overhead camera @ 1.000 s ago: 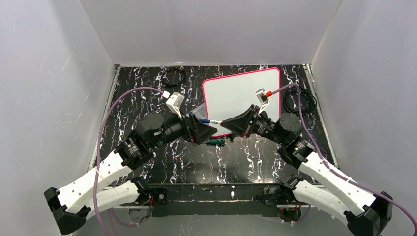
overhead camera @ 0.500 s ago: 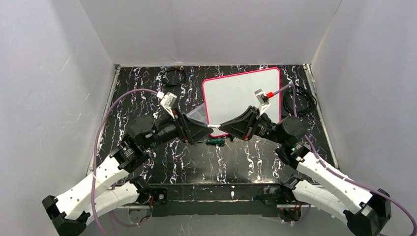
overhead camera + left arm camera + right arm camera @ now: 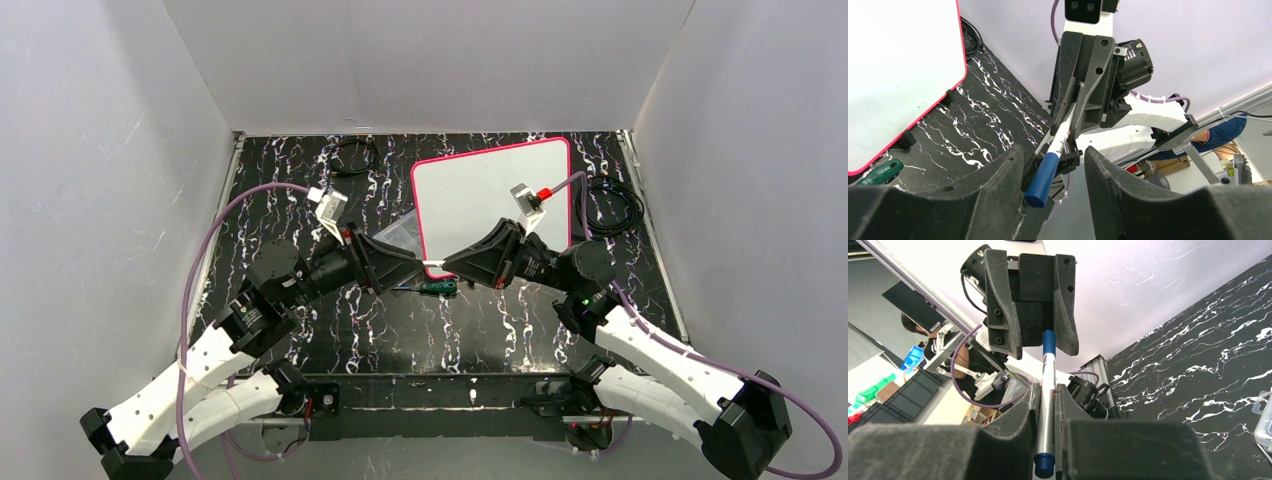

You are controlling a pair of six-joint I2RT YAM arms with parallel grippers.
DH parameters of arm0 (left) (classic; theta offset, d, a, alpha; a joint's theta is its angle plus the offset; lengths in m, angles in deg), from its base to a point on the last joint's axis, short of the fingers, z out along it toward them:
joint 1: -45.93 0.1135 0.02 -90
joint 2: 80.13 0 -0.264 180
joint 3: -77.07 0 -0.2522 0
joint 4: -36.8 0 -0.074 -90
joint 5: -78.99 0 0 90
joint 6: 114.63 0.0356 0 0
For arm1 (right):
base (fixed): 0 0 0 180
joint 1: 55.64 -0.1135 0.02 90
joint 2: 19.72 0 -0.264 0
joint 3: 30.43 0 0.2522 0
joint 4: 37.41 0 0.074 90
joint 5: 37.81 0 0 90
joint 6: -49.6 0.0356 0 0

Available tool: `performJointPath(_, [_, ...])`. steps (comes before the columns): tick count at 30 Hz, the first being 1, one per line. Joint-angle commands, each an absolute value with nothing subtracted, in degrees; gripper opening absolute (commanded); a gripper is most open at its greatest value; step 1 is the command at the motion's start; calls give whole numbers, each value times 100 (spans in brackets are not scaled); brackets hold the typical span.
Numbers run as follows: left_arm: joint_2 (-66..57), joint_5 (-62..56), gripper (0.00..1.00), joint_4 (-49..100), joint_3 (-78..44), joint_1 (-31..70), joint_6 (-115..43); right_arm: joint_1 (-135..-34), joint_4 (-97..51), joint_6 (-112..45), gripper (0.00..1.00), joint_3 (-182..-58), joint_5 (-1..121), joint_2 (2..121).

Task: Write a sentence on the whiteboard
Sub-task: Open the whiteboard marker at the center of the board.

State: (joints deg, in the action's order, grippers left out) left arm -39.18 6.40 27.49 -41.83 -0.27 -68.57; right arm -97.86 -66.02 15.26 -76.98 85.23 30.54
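- The right gripper (image 3: 450, 265) is pressed together on the white barrel of a marker (image 3: 1048, 367), pinching it near its tail end, just off the near edge of the whiteboard (image 3: 480, 190)
- The left gripper (image 3: 1053, 155) stands spread, one finger on each side of the marker's blue cap (image 3: 1042, 176), with a gap showing on both sides
- From above the two grippers meet nose to nose, so only a short white piece of the marker shows between them
- The whiteboard lies flat on the black marbled table (image 3: 500, 320), its face plain white; the right arm covers part of its near edge and its near right corner
- A clear plastic box (image 3: 398, 235) sits just beside the whiteboard's left edge, partly hidden under the left gripper
- A green-handled screwdriver (image 3: 437, 287) lies just in front of the whiteboard's near left corner, below the meeting grippers
- One black cable coil (image 3: 612, 212) lies just right of the whiteboard, another cable (image 3: 352, 155) beyond its far left corner
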Motion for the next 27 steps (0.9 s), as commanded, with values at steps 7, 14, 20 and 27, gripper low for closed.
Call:
performJointPath(7, [-4095,815,42,2996,-4302,-3,-6859,-9712,-6971,1685,1,-7693,8498,3005])
performJointPath(14, [-4133,778,32,3021,-4299,4,-6864,-9695,-6831,1623,1,-7732,8460,2964])
performJointPath(20, [-4162,718,9,3051,-4309,-3,-6853,-9686,-6786,1601,1,-7713,8382,2943])
performJointPath(27, [-4254,782,0,3060,-4269,9,-6847,-9578,-6943,1664,1,-7500,8104,2627])
